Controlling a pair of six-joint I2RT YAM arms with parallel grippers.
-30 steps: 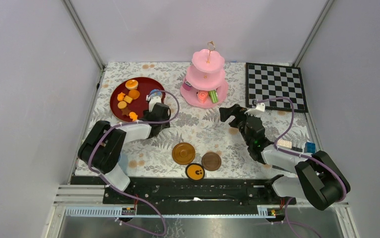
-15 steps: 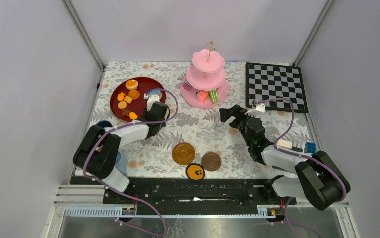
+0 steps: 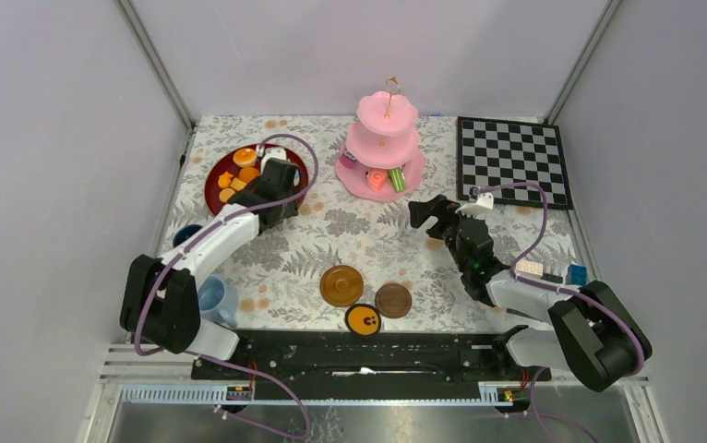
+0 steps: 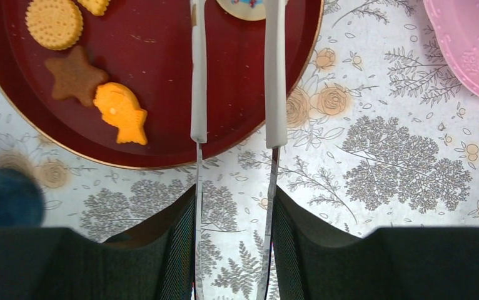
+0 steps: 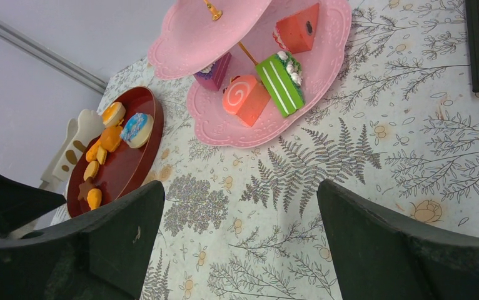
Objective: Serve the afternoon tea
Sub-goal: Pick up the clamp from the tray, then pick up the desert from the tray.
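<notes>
The pink three-tier stand (image 3: pixel 382 148) holds green (image 5: pixel 279 75), pink roll (image 5: pixel 246 97), orange-red (image 5: pixel 296 28) and purple (image 5: pixel 212 70) pastries. A dark red plate (image 3: pixel 230 210) holds orange biscuits, a brown star biscuit (image 4: pixel 74 74), an orange fish (image 4: pixel 121 112) and a blue-iced round biscuit (image 5: pixel 136 129). My left gripper (image 3: pixel 274 159) holds white-tipped metal tongs above the plate, their tips on either side of the iced biscuit's line; I cannot tell if they touch it. My right gripper (image 3: pixel 426 210) is open and empty over the cloth, below the stand.
Two brown saucers (image 3: pixel 341 285) and a black-rimmed orange one lie at the front middle. A light-blue cup (image 3: pixel 213 300) and a dark-blue cup (image 3: pixel 186 235) stand at the left. The chessboard (image 3: pixel 513 159) is at the back right, and building blocks (image 3: pixel 553 270) are by the right arm.
My left arm has stretched forward and left, from the plate's near right rim to over the plate, uncovering the light-blue cup. The right arm has not moved.
</notes>
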